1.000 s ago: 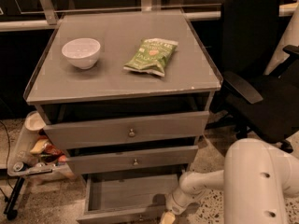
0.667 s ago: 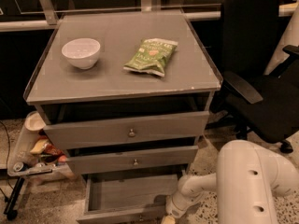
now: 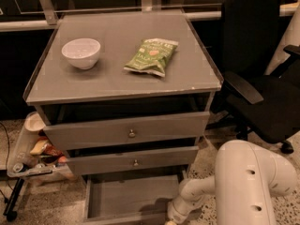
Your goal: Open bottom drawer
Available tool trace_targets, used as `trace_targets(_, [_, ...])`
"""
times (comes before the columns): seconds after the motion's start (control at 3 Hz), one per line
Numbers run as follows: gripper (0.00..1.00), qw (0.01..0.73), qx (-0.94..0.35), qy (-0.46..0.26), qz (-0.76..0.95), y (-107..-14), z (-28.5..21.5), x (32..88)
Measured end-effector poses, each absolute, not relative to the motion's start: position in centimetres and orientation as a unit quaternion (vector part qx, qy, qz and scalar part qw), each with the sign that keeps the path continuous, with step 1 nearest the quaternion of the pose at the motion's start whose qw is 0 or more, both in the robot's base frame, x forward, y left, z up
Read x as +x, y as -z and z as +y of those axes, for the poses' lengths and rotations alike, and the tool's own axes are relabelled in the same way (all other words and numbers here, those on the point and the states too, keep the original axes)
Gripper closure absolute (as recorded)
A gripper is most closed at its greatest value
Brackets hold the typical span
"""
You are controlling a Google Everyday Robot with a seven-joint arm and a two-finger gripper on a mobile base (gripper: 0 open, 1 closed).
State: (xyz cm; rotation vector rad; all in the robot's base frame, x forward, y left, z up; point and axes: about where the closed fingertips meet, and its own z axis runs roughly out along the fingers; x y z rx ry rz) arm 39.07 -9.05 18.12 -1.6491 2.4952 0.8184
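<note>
**Hidden or cut off**
- Gripper: lower centre-right of the frame, at the right front corner of the bottom drawer. The lower frame edge cuts it off, and it cannot be told whether it grasps anything or is released.
- Bottom drawer: lowest of three, bottom centre of the frame, standing open and drawn forward past the two above. Its front panel lies along the lower frame edge and is mostly cropped, so the knob is out of sight. A shadow covers the right end of the tray.
- Robot arm: lower right, cropped by the bottom edge. It reaches left towards the drawer.
- Office chair: right of the frame, partly out of shot.
- Low cart: lower left, holding small items too dim to identify.

**Materials and shapes**
- Cabinet top: flat matte grey slab, roughly square, with a thin raised lip.
- Top drawer front: broad grey panel with a small round metal knob. It sits slightly ajar under a dark gap.
- Middle drawer front: narrower grey panel with a like knob.
- The bottom drawer's tray is a plain grey rectangular box.
- Bowl: white, round and glossy, upper left on the cabinet top.
- Snack bag: green crinkled foil pouch, lying flat right of the bowl and apart from it.
- The robot arm is a smooth white cylindrical casing with small dark holes.
- The office chair is black, with a padded seat and armrest.
</note>
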Motion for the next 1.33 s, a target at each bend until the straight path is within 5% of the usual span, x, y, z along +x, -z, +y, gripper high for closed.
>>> trace_targets(1.33, [0.0,-0.036,-0.531,-0.294,0.794,-19.4,-12.4,30.2])
